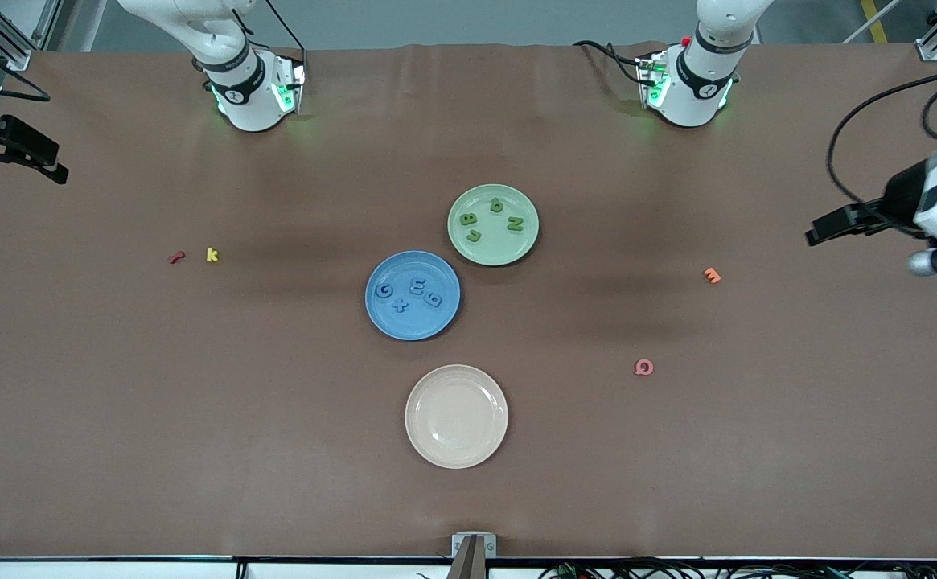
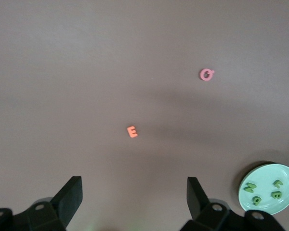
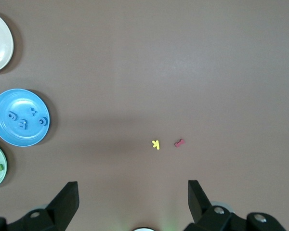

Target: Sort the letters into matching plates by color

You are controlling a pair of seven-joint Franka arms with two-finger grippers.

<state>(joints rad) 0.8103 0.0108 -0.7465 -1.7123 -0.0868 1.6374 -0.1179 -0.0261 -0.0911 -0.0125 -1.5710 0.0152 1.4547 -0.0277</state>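
The blue plate (image 1: 416, 326) sits mid-table with several blue letters (image 1: 418, 286) lying in it. The pale green plate (image 1: 492, 251) sits close to it on the side farther from the front camera and holds several green letters (image 1: 514, 224). My left gripper (image 1: 818, 233) is open and empty, up over the left arm's end of the table. My right gripper (image 1: 58, 173) is open and empty, up over the right arm's end. The left wrist view shows its open fingers (image 2: 70, 195) and the green plate (image 2: 265, 173). The right wrist view shows its open fingers (image 3: 67, 197) and the blue plate (image 3: 19, 137).
A cream plate (image 1: 456, 416) sits nearer the front camera than the blue plate. An orange E (image 1: 712, 275) and a pink Q (image 1: 643, 367) lie toward the left arm's end. A yellow k (image 1: 211, 254) and a red letter (image 1: 176, 257) lie toward the right arm's end.
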